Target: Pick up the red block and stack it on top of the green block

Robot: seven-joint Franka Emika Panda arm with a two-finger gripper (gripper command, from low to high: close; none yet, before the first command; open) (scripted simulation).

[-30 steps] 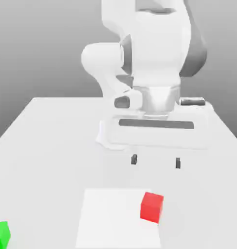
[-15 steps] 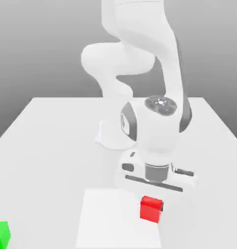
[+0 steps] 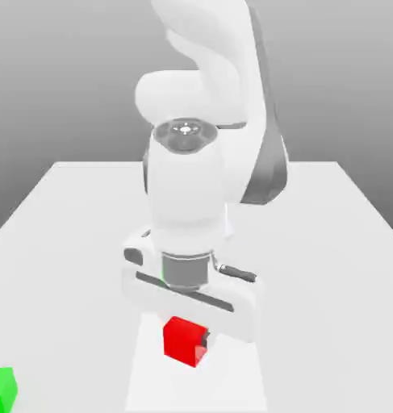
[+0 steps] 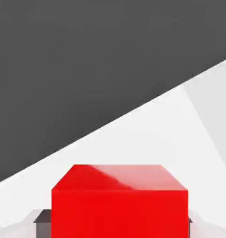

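Two cubes were in play, and from my console I had the red block (image 3: 185, 340) sitting low and centre in the exterior view, pinched in the gripper (image 3: 187, 345) under the white hand. In the hand view the same red block (image 4: 119, 202) took up the lower middle of the picture, with a dark fingertip (image 4: 42, 222) pressed flat against each side face, so I read the jaws as drawn in narrow and holding it. Whether its underside was off the worktop (image 3: 78, 234) I could not tell. The green block (image 3: 2, 389) sat at the bottom left corner of the exterior view, well apart from the red one. I judged the red cube to be light and rigid, its flat faces giving a fair bite, so nothing would crush or sag. The flat opposite sides were the right place to hold, mid-height, which is about where the fingers looked to be. A corner-heavy grip, I reckoned, might let it twist on release.
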